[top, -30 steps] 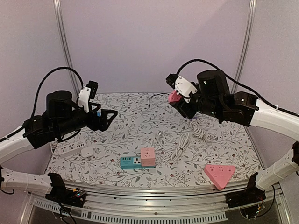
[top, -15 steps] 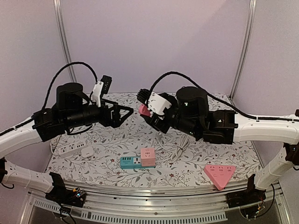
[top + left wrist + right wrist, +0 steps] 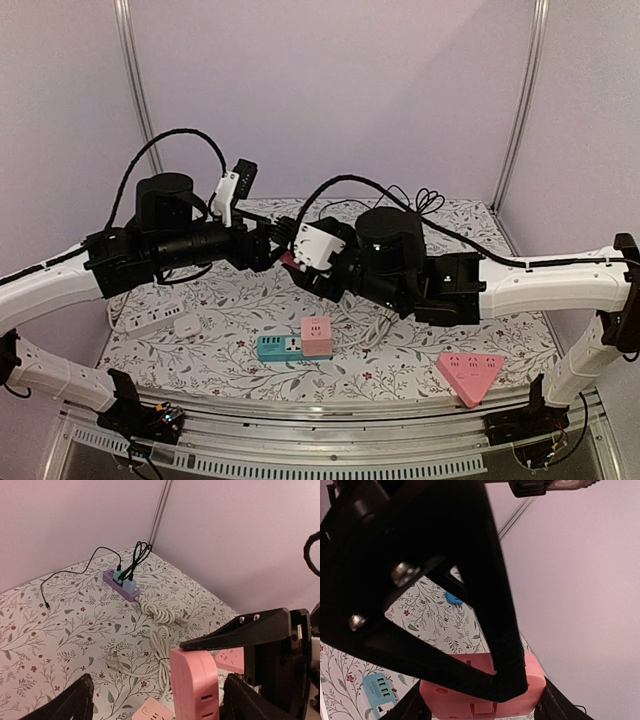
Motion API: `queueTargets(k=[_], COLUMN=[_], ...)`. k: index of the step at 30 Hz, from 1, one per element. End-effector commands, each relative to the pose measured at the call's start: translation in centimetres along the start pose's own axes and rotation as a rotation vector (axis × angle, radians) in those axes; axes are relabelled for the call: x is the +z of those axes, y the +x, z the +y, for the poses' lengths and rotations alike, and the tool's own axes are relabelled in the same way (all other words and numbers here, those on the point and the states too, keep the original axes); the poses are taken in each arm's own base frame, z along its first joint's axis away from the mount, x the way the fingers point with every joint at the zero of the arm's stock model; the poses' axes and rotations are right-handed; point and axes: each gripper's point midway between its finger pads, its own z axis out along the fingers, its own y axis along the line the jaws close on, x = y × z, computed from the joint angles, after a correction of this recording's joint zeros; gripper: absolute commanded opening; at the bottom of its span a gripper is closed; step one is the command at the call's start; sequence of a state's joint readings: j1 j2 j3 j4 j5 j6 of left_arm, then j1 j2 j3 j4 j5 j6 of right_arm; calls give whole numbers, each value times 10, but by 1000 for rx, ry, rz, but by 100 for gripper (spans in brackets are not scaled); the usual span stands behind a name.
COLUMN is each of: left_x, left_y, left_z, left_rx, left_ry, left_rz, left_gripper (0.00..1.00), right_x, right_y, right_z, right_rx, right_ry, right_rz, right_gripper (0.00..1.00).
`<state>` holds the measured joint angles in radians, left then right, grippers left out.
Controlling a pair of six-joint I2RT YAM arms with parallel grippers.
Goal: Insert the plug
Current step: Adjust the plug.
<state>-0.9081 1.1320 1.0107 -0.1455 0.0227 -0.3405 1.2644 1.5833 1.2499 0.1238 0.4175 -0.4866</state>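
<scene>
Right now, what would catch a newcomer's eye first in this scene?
Mid-air over the table, the right gripper clamps a pink socket block while the open left gripper faces it. Below, a teal-and-pink adapter pair sits front centre and a pink triangular strip front right.

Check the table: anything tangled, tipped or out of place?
The white cable is bunched in a knot beside the purple power strip, its plug lying loose nearby. Nothing else stands out.

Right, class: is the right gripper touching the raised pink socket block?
Touching. In the right wrist view the right gripper presses its black finger onto the pink socket block, no gap.
</scene>
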Motion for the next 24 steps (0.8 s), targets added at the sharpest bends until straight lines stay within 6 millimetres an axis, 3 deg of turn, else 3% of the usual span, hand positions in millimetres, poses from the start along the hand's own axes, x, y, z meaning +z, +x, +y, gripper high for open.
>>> queueTargets(k=[1,5,13,24], left_x=[-2,-2,10,7], left_y=[-8,-9,9,13], left_z=[-23,-23,-9,-5], left_rx=[63,96,99,117], left_ry=[75,61,-15,-34], left_rz=[-22,-30,31,39], left_gripper=[88,88,80,73], right_x=[7,9,12,14], right_y=[-11,-14,-24,-31], right_z=[-3,-1,1,-2], right_rx=[0,2,24,53], right_ry=[33,22,1,8], right_rz=[-24,-35,-63,-74], right_gripper=[13,13,13,13])
